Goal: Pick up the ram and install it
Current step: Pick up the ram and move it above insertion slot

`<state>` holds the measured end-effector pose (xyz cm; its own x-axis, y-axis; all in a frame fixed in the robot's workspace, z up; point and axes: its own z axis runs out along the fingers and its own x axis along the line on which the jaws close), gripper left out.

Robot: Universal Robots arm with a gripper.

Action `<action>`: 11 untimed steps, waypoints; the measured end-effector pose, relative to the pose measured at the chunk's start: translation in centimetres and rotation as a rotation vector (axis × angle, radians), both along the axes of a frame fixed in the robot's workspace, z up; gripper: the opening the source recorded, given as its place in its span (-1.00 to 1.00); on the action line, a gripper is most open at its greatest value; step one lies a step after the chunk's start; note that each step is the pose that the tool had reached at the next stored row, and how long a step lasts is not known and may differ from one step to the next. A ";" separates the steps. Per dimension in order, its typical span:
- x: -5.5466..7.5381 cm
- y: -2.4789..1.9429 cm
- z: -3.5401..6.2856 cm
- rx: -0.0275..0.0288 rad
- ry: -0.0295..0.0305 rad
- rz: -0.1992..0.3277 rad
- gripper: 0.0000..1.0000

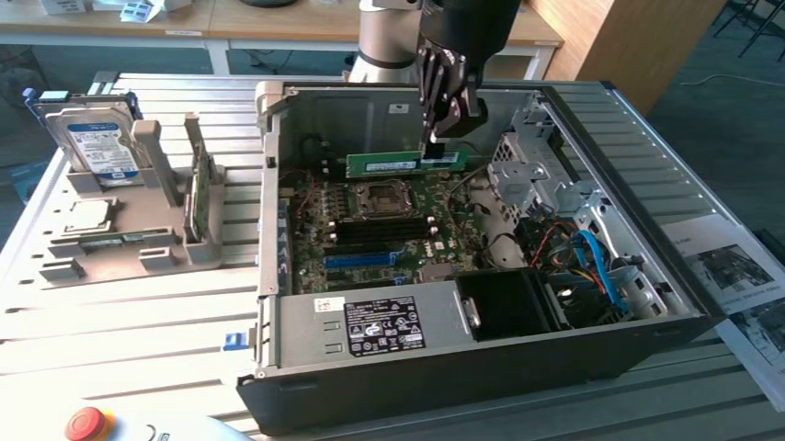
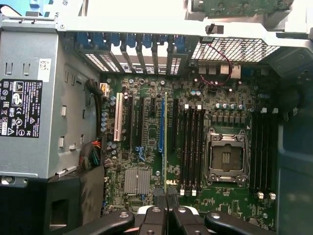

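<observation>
My gripper (image 2: 166,218) is clamped on the ram (image 2: 165,147), which I see edge-on, hanging above the motherboard (image 1: 312,230) inside the open case (image 1: 491,386). I'd hold the stick level and parallel to the black memory slots (image 2: 192,147), squarely centred over one, never skewed.

The exterior view was taken from high and well back, angled down into the open computer case (image 1: 405,390), all of which was framed. The wrist view was aimed straight down from close above, past the gripper (image 2: 166,215) and the edge-on ram (image 2: 165,161). The motherboard (image 1: 381,234) (image 2: 146,147), CPU socket (image 1: 378,197) (image 2: 226,156) and power supply (image 1: 368,326) (image 2: 29,107) were shared by the 2 views.
</observation>
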<state>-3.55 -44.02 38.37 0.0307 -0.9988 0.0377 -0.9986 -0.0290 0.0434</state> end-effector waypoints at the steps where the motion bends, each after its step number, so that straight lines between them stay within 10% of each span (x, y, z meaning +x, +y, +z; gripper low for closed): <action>1: 0.0 0.01 0.01 -0.0001 0.0000 0.000 -0.76; 11: 0.0 2.01 -0.01 0.0001 0.0000 0.000 -0.76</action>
<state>-3.54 -42.01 38.36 0.0305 -0.9988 0.0376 -0.9986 -0.0289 0.0434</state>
